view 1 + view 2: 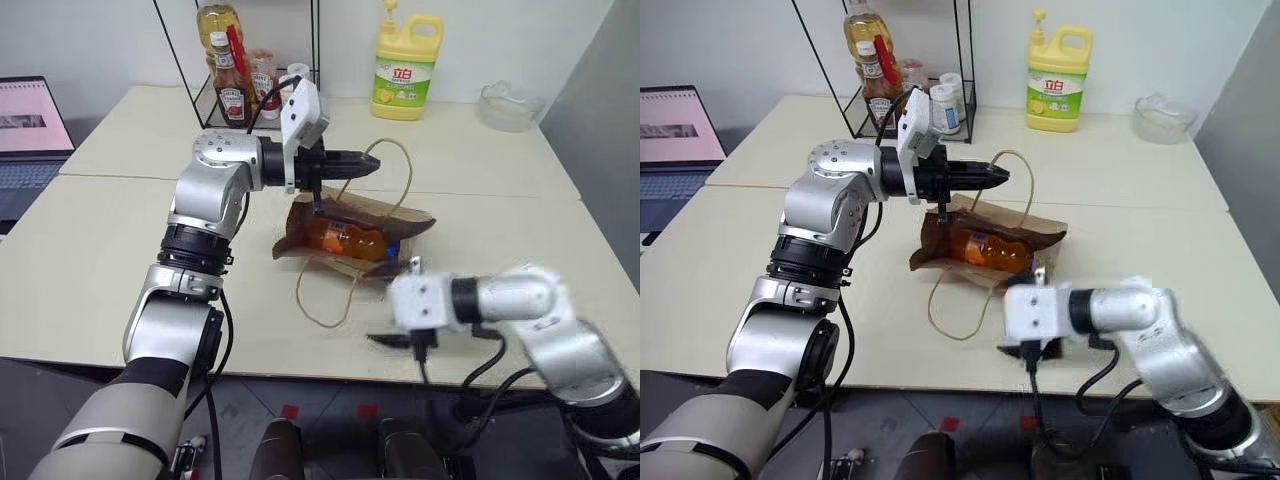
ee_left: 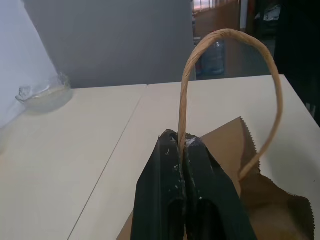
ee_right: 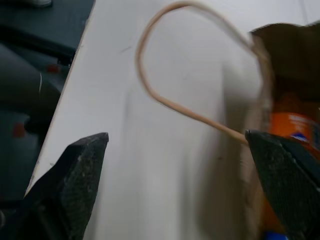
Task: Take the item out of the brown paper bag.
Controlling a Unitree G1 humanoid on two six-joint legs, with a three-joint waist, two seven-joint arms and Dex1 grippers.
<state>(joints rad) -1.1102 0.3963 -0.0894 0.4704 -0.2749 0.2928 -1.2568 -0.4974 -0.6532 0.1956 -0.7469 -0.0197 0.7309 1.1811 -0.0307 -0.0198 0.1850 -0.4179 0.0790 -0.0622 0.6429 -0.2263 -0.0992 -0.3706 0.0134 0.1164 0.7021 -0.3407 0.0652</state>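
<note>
R gripper (image 1: pixel 392 340), nearest the camera: black fingers (image 3: pixel 82 170) spread wide apart, nothing between them, hovering at the table's near edge just in front of the brown paper bag (image 1: pixel 400 222). In the R wrist view the bag's lower loop handle (image 3: pixel 165 100) curves across the gap between the fingers w/o touching either.

Left to right, all placed rel. to the bag:

Laptop (image 1: pixel 30 130), far left of bag, at the table's (image 1: pixel 120 260) left edge, screen lit.

L arm reaches in from the left; L gripper (image 1: pixel 368 163) sits directly above the bag, pointing level toward the right. Jaws pressed together, clamped on the upper loop handle (image 2: pixel 225 55); L wrist view shows the twisted-paper cord running down into the closed fingertips (image 2: pixel 172 145). Handle arches up and over to the bag's zigzag edge.

Wire rack (image 1: pixel 890 60), behind and left of bag, w/ oil bottle (image 1: pixel 218 20), ketchup bottle (image 1: pixel 231 92) and small white jars (image 1: pixel 945 105).

Bag lies on its side, centre of table, mouth facing the camera and held partly open. Item (image 1: pixel 345 240): glossy orange bottle, inside the bag, lying lengthwise, visible through the mouth; not gripped by either gripper.

Yellow detergent jug (image 1: pixel 407 65), behind bag, upright, well apart.

Glass bowl (image 1: pixel 510 105), behind and right of bag, near the table's far corner.
</note>
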